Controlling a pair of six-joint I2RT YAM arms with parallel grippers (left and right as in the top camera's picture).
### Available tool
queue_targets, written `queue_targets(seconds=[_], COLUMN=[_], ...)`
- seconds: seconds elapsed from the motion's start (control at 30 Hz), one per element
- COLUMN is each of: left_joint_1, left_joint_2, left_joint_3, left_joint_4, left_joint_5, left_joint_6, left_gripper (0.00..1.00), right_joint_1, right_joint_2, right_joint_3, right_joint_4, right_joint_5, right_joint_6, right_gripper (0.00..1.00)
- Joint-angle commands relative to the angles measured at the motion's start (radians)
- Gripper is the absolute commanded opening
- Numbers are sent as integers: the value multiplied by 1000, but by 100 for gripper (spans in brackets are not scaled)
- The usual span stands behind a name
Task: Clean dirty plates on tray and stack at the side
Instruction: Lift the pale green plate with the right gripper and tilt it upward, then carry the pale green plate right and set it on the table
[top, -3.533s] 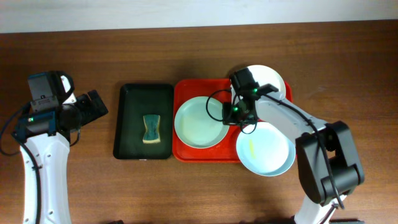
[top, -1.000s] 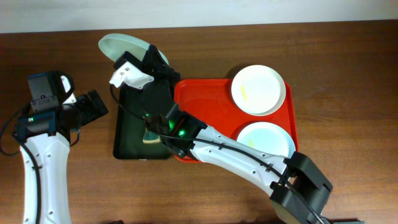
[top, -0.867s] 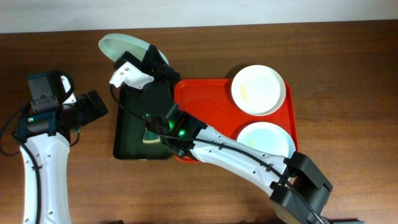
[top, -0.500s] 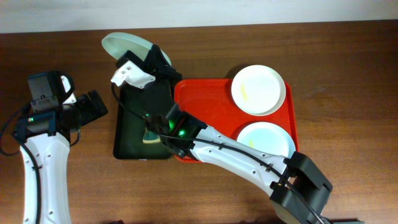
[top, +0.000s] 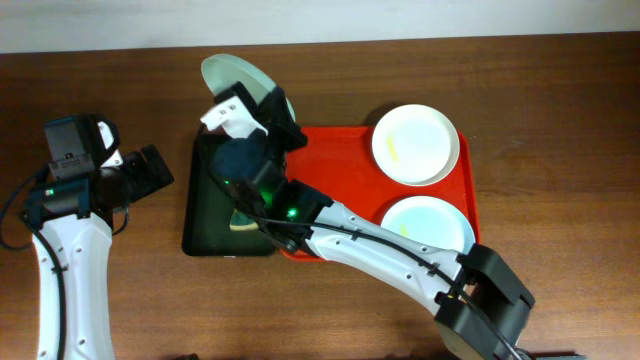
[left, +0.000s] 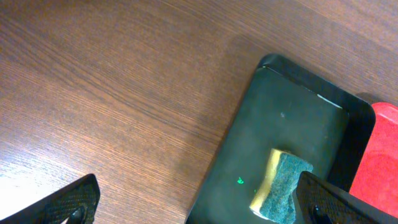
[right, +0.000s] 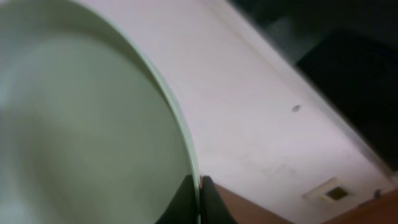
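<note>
My right gripper (top: 262, 100) is shut on the rim of a pale mint-green plate (top: 232, 74) and holds it tilted high above the far end of the dark green tray. In the right wrist view the plate (right: 87, 124) fills the left side, its rim pinched between the fingers (right: 200, 198). The red tray (top: 340, 170) holds a white plate (top: 415, 143) with a faint yellow smear at the far right and a mint-green plate (top: 428, 228) at the near right. My left gripper (left: 199, 208) is open over the table, left of the dark green tray.
A dark green tray (top: 205, 205) lies left of the red tray and holds a yellow-and-green sponge (top: 243, 218), also in the left wrist view (left: 283, 186). The right arm reaches across both trays. Bare wooden table (top: 560, 120) surrounds them.
The right arm lifted the mint-green plate off the red tray and carried it to the far left. In the last half second it shifted the plate a little to the right. The left arm stayed still.
</note>
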Motion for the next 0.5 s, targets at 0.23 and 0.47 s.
queue_targets(seconds=[0.23, 0.47], left_joint_1=[4, 4], left_joint_2=[-12, -12], left_joint_3=[12, 12], left_joint_4=[-2, -2], left_joint_5=[0, 0], left_joint_6=[3, 3], left_gripper=[99, 99], right_joint_1=[-77, -142], right_joint_2=[-5, -123], right_joint_3=[14, 14], right_joint_4=[-529, -560], right_joint_5=[-449, -484], right_joint_6=[866, 888], right_gripper=[4, 4])
